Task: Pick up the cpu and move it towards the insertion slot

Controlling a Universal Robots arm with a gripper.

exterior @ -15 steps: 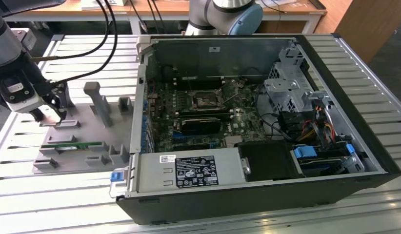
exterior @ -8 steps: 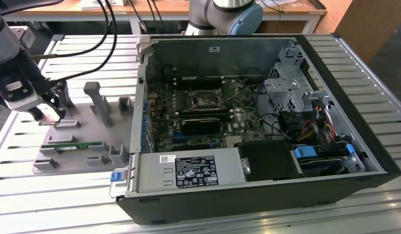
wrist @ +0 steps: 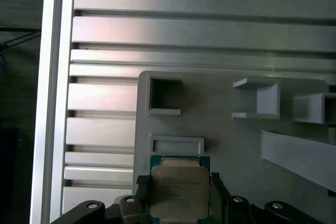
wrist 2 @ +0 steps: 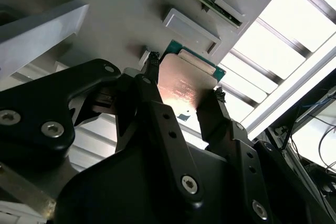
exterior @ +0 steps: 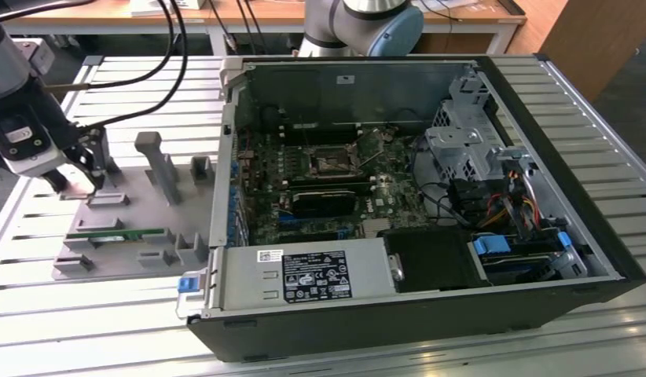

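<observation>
Over the grey fixture plate (exterior: 144, 216) at the exterior view's left, the gripper (exterior: 80, 179) sits low, well apart from the open computer case (exterior: 574, 236). Both wrist views show the cpu (wrist: 178, 192) pinched between the two black fingers (wrist 2: 157, 114), one on each opposite edge, closed down to just the chip's width. Chip lies flat, silvery lid facing the wrist cameras, green board edge showing along the side away from the gripper body. Outline is near enough square, so no real long axis; its sides run parallel to the plate's edges in the first wrist view. That view puts it just beside a shallow rectangular pocket (wrist: 176, 144), with a deeper square pocket (wrist: 164, 95) beyond that. Cannot tell if the chip touches the plate or hangs just clear of it. Second wrist view gives the close look at the grip: fingertips against the chip's two edges, lid catching a warm reflection. Exterior view gives the wider layout: the insertion slot (exterior: 332, 163), a metal-framed square with a dark centre on the motherboard (exterior: 302, 196) inside the case, well off toward that view's right from the gripper; a green memory stick (exterior: 115, 234) lying on the plate nearer the camera; a slatted metal table (exterior: 113, 330) under plate and case.
</observation>
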